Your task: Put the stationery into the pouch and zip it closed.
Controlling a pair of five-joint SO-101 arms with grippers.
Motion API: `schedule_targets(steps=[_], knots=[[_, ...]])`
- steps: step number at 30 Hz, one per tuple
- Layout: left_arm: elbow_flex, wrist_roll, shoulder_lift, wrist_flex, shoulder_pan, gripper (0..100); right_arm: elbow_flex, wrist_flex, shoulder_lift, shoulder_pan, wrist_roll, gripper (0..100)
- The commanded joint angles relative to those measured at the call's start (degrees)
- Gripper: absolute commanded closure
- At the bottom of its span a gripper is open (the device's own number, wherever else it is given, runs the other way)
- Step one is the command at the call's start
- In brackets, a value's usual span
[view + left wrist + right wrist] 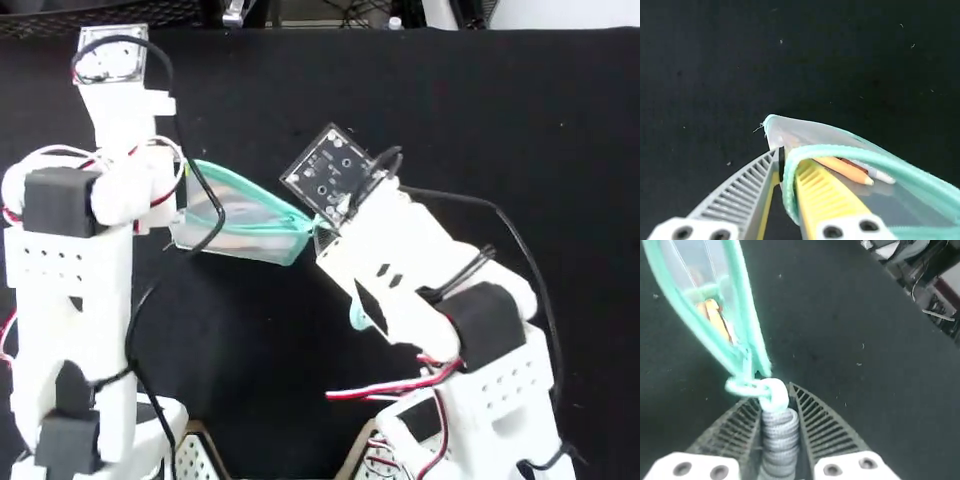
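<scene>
A clear pouch [245,222] with teal zip trim hangs above the black table between the two arms. My left gripper [183,212] is shut on its far end; the left wrist view has the grey and yellow fingers [812,182] pinching the pouch [805,137] wall at the gripper [782,161] tips. Inside lie an orange pen [842,170] and a white one [882,176]. My right gripper [318,226] is shut on the zip pull cord [774,392] at the pouch's [700,275] other end, gripper [775,390]. The two teal zip edges [747,325] stand apart there.
The black table [450,120] spreads bare around the pouch. Both arm bases and their loose red and black cables [385,385] sit along the near edge. Room clutter [920,270] lies beyond the table's far edge.
</scene>
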Motion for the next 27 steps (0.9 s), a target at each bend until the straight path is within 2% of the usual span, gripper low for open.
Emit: schedule_targets(steps=[1, 4, 6, 12, 17, 27], knots=[[0.84, 0.62, 4.22, 0.0, 1.71, 97, 2.77, -2.99, 0.13, -0.44, 0.09, 98.6], [0.57, 0.62, 4.57, -0.35, 1.27, 97, 5.23, -4.75, 0.13, -0.44, 0.09, 98.6], [0.31, 0.35, 4.4, -0.35, 0.4, 94, 5.76, -5.71, 0.13, -0.44, 0.0, 98.6], [-4.7, 0.62, 4.4, 0.53, -4.44, 68, 5.76, -7.03, 0.13, -0.35, 0.0, 98.6], [-8.75, 0.62, 4.4, 0.62, -7.43, 70, 5.67, -9.05, 0.13, -0.44, 0.0, 98.6], [-22.29, 0.62, -1.05, 0.62, -7.25, 72, 16.31, -26.9, 0.66, -0.35, 0.53, 98.6]])
